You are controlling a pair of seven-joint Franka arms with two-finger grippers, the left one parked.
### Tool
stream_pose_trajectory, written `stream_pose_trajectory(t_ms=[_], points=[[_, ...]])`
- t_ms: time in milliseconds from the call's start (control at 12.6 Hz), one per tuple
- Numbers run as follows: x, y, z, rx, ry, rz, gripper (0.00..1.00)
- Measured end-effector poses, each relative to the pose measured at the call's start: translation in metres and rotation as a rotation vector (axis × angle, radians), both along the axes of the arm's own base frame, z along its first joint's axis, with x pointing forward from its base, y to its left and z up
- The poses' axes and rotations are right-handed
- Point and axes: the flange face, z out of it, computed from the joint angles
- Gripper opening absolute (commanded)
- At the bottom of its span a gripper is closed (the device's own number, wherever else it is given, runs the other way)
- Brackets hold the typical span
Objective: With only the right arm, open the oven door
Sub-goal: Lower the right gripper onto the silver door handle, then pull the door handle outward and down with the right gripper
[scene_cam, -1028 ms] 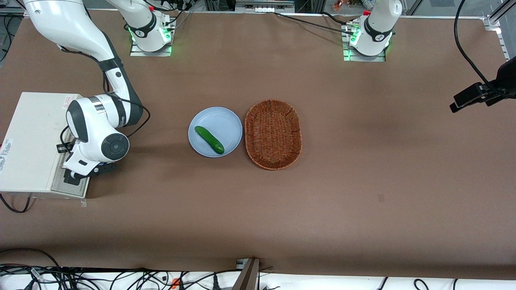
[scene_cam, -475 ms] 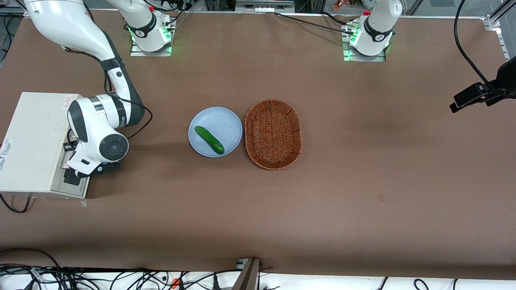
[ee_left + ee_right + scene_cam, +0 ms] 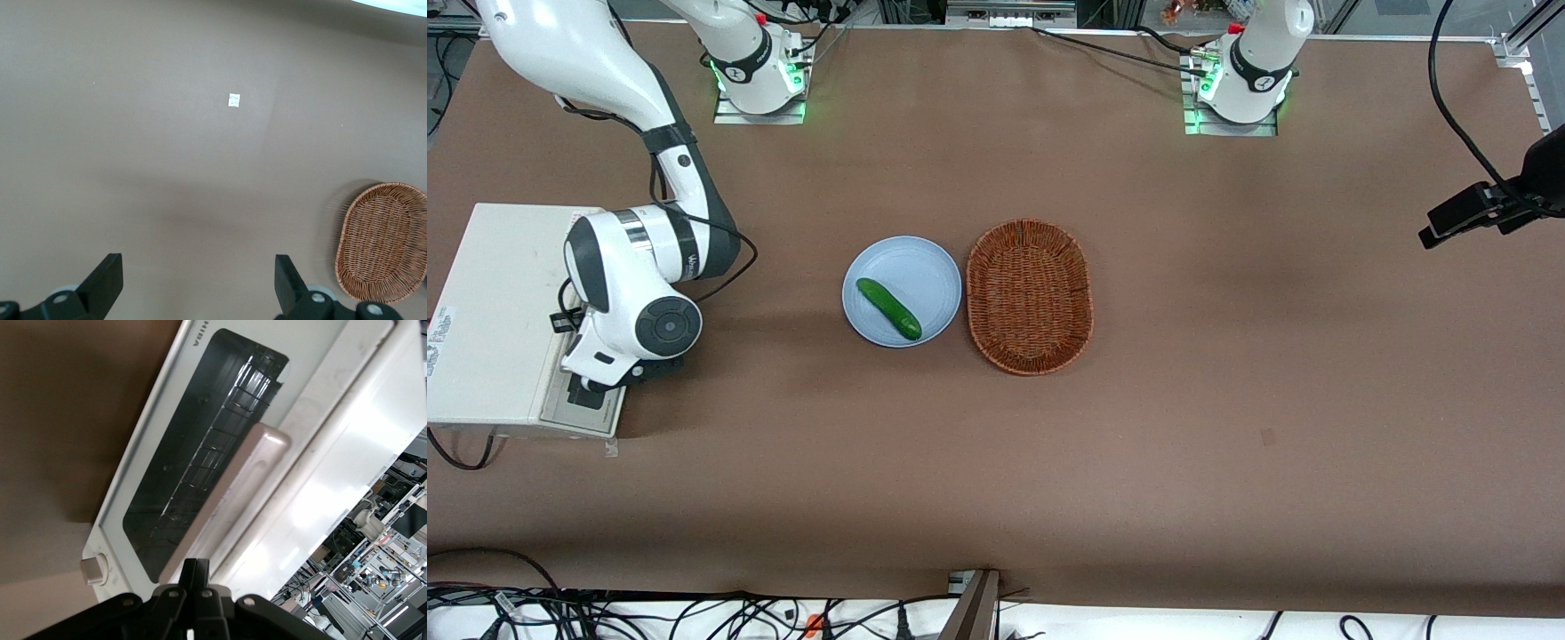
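Where tool (image 3: 197,568) meets oven door (image 3: 200,463) — seemingly pinched, plate (image 3: 902,290), basket (image 3: 1030,296) apart

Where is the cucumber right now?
The cucumber lies on the blue plate, beside the wicker basket, mid-table. The gripper is far off, at the oven.

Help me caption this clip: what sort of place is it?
Likely a robotics lab. Franka arms are bolted to a brown table, cables trail along its edge, and the right arm holds its pincer, fingers shut, at the oven door handle.
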Motion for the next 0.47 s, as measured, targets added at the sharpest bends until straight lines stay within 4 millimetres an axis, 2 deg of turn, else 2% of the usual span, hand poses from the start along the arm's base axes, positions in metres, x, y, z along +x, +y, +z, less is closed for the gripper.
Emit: stream_pose_trajectory(t_ms=[395, 475], points=[[0.005, -0.026, -0.004, 0.011, -0.014, -0.015, 0.00], [0.005, -0.025, -0.003, 0.012, -0.015, -0.014, 0.00]])
